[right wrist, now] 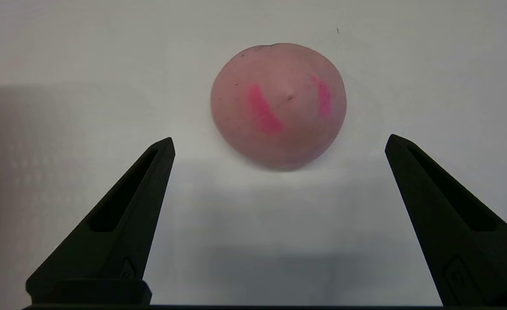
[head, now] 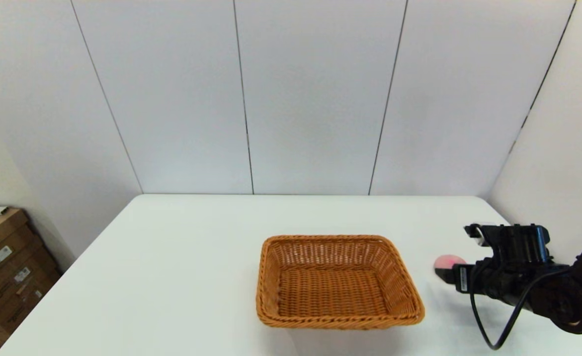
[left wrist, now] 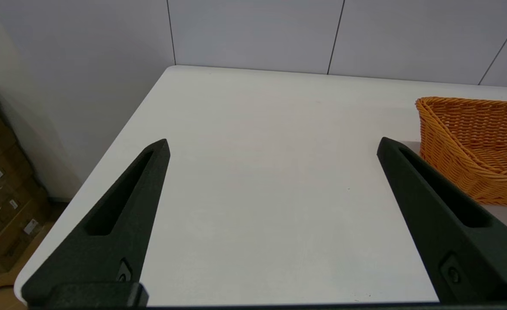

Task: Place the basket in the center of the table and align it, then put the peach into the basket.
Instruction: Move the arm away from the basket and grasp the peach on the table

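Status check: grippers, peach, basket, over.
Right gripper open, short of peach. Left gripper open, idle. Basket empty, mid-table. Nothing blocking.

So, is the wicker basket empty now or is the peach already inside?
Empty. The wicker basket shows only its bare woven bottom; the peach lies on the table beside it, before the open right gripper.

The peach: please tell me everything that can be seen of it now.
The peach is a small, rounded, pale pink fruit with two brighter pink streaks, a small dimple between them and a few dark specks. It lies on the white table, to the right of the basket and apart from it. The right end effector is open just before it; neither finger touches it.
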You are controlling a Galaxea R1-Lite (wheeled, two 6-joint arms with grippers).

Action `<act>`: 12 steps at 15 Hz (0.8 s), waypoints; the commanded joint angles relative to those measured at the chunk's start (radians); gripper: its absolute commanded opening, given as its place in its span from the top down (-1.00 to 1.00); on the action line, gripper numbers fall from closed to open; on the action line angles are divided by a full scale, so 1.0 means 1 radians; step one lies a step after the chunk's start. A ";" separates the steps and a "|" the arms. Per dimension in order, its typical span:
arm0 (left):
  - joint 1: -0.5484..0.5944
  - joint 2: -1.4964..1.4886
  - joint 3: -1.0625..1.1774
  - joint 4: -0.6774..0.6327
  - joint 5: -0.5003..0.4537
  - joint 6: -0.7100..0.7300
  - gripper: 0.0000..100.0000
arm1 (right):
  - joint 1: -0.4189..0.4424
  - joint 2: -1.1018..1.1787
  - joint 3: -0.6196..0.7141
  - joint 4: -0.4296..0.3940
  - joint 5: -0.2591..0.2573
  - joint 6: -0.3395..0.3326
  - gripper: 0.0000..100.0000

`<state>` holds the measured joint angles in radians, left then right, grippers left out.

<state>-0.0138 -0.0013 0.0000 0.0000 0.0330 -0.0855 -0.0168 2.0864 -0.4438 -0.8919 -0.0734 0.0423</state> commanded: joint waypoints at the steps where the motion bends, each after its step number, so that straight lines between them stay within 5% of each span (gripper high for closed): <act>1: 0.000 0.000 0.000 0.000 0.001 0.000 -1.00 | -0.003 0.049 -0.016 -0.041 0.000 0.004 -1.00; 6: 0.000 0.000 0.000 0.000 0.001 -0.002 -1.00 | -0.005 0.058 -0.030 -0.042 0.000 0.014 -1.00; 7: 0.000 0.000 0.000 0.000 0.001 -0.002 -1.00 | -0.005 0.061 -0.032 -0.042 -0.002 0.014 1.00; 12: 0.000 0.000 0.000 0.000 0.002 -0.002 -1.00 | -0.005 0.063 -0.027 -0.068 0.000 0.016 1.00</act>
<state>-0.0138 -0.0013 0.0000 0.0000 0.0349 -0.0866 -0.0215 2.1513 -0.4723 -0.9543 -0.0734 0.0585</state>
